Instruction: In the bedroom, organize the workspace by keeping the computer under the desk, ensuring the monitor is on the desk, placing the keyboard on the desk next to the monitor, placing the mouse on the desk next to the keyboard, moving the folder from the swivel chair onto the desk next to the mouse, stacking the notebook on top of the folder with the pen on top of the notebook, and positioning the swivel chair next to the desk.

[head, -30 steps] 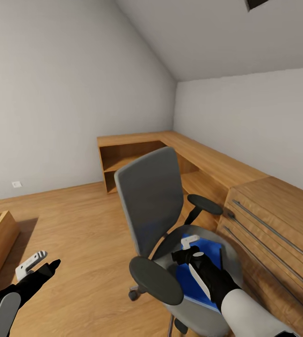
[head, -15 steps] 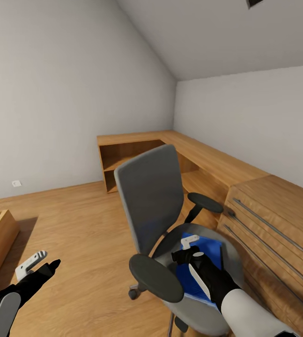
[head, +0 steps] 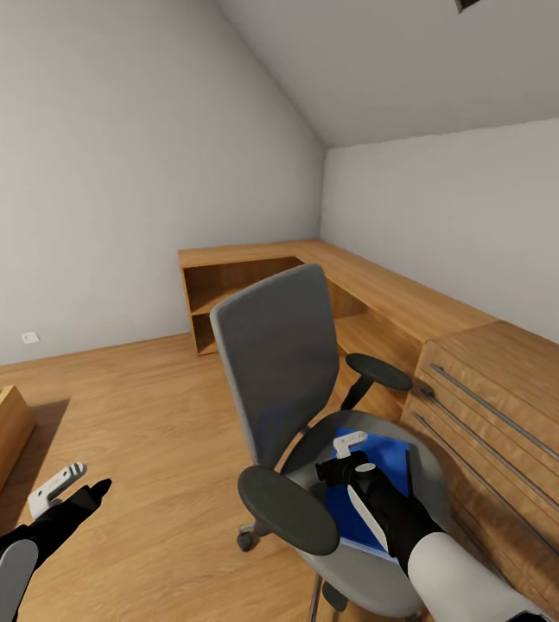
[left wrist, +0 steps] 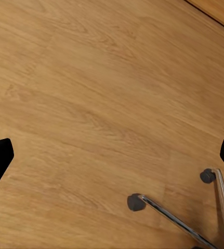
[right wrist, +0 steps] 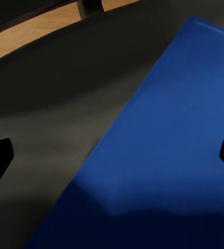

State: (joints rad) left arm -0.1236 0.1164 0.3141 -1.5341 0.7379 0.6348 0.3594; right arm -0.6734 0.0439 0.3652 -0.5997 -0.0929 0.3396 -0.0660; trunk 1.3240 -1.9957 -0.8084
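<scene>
Wooden floor surrounds the swivel chair (head: 314,415); its seat carries the folder (head: 374,492), directly beneath the right gripper (head: 341,458), jaws apart. The left gripper (head: 72,488), also apart, hangs well away from the chair.

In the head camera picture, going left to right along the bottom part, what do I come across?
Left end effector → swivel chair's near armrest → right end effector over the blue folder → wooden drawer unit.
</scene>
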